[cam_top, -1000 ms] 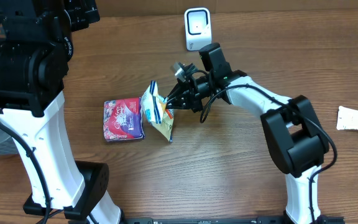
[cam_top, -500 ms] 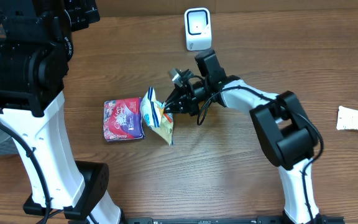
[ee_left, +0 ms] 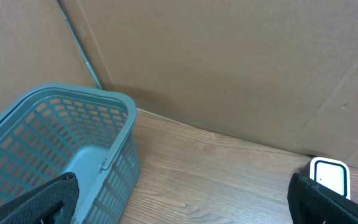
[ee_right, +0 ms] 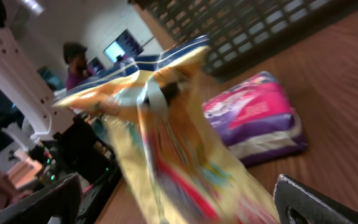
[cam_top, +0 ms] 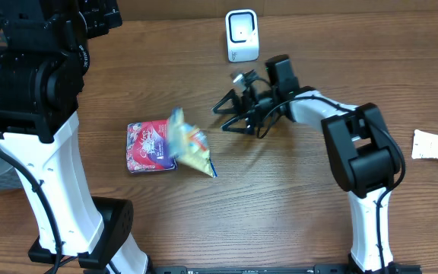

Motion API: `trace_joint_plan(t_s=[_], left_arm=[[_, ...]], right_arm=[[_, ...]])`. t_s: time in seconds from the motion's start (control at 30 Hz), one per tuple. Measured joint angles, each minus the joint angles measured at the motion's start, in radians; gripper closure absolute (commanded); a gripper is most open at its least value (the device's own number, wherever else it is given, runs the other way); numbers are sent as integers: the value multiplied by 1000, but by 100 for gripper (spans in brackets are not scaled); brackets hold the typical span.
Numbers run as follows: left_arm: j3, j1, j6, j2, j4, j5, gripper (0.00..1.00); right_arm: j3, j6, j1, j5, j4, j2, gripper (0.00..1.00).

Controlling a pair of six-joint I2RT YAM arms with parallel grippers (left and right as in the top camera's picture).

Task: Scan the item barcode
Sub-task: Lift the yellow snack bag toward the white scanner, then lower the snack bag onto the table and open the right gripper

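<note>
Snack bag [cam_top: 191, 148], yellow with red and blue print, is on the wooden table [cam_top: 280, 221] near its middle. Its outline is smeared in both the overhead view and the right wrist view [ee_right: 166, 155], so whether it lies flat or tilted cannot be told.

At the left, the left arm [cam_top: 36, 114] is the bulkiest thing in the overhead view, a white column with a black head raised well above the table. Its left gripper [ee_left: 185, 202] shows only as two dark fingertips at the bottom corners of its own camera, spread wide with nothing between them. That camera looks at a teal mesh basket [ee_left: 55, 143] standing at the far left against a cardboard wall.

From the near right the right arm [cam_top: 356, 152] reaches toward the middle. The right gripper [cam_top: 225, 116] has its jaws spread wide and grips nothing. It sits to the right of the bag and a little farther back, clear of it.

A pink and purple pack [cam_top: 150, 146] lies flat just left of the bag, its right edge meeting or passing under the bag.

At the far edge, near the centre, a small white scanner [cam_top: 242, 34] stands upright. At the right edge lies a white paper slip [cam_top: 437, 144].
</note>
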Motion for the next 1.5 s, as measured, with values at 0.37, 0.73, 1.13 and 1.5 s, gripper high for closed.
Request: trace_joint_plan(t_s=[0.37,0.73,1.13,1.5], left_arm=[[0,0,0,0,0,0,0],[0,0,0,0,0,0,0],[0,0,1,0,-1,-3,0],[0,0,1,0,0,-3,0]], right_arm=[[0,393,-178,0,98,1,0],[0,882,-46,10,101,-52,1],[29,649,121,740,-769,-443,1],[18,408,276,1439,-1037,-438,0]])
